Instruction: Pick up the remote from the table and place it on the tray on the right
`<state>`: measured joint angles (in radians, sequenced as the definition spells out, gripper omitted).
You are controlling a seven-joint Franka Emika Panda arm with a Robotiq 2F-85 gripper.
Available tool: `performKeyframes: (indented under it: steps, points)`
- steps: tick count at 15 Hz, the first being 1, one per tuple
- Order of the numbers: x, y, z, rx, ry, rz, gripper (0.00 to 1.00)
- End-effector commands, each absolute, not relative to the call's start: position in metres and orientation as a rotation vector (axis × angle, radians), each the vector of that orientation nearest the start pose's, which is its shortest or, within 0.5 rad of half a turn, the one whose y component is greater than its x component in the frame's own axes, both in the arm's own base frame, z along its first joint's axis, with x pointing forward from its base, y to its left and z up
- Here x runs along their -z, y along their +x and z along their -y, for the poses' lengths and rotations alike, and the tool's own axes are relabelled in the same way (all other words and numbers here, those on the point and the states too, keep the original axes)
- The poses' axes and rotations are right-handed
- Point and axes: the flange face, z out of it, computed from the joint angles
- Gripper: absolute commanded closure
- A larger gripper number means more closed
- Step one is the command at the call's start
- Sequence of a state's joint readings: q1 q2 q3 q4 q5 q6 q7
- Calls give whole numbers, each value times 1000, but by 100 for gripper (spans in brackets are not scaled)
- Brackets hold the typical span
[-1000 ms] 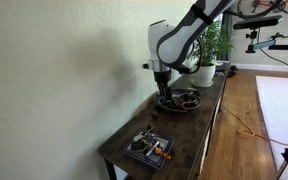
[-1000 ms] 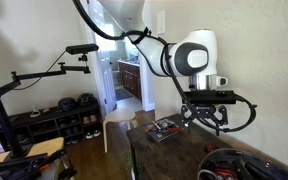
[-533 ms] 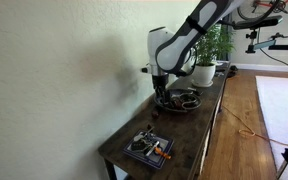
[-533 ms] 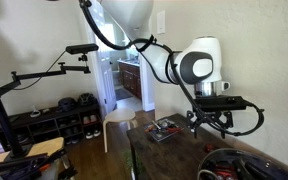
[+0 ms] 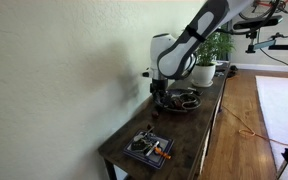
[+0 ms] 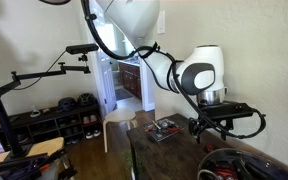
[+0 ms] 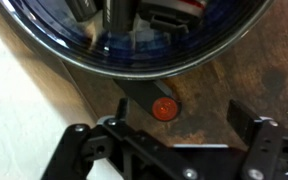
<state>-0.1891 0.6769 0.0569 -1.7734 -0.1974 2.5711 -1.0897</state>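
Note:
The table (image 5: 200,124) is long, narrow and dark brown. In the wrist view a black remote (image 7: 144,100) with a red button lies on the wood just beside the rim of a round dark tray (image 7: 64,55). My gripper (image 7: 181,130) is open, with the remote's end between its two fingers, nearer one of them. In both exterior views the gripper (image 5: 159,98) (image 6: 213,129) hangs low over the table next to the round tray (image 5: 181,102) (image 6: 224,163). I can pick out the remote's red button in the second exterior view.
A small rectangular tray (image 5: 147,148) (image 6: 166,128) with several small items sits near one table end. A potted plant (image 5: 207,58) stands at the other end. The wall runs close along the table's long side. The round tray holds dark objects.
The arm has come down toward the tabletop beside the round tray. The gripper stays open. Nothing on the table has moved.

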Motion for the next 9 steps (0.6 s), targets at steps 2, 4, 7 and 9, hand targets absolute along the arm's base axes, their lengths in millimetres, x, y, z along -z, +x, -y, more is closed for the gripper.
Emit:
performKeyframes:
  steps: [2, 4, 7, 9]
  points:
    - [-184, 669, 93, 185, -2677, 1844, 0]
    - [-181, 670, 95, 186, -2642, 1887, 0]
    - [-174, 672, 101, 169, -2605, 1949, 0]
    - [-169, 676, 105, 159, -2584, 1972, 0]
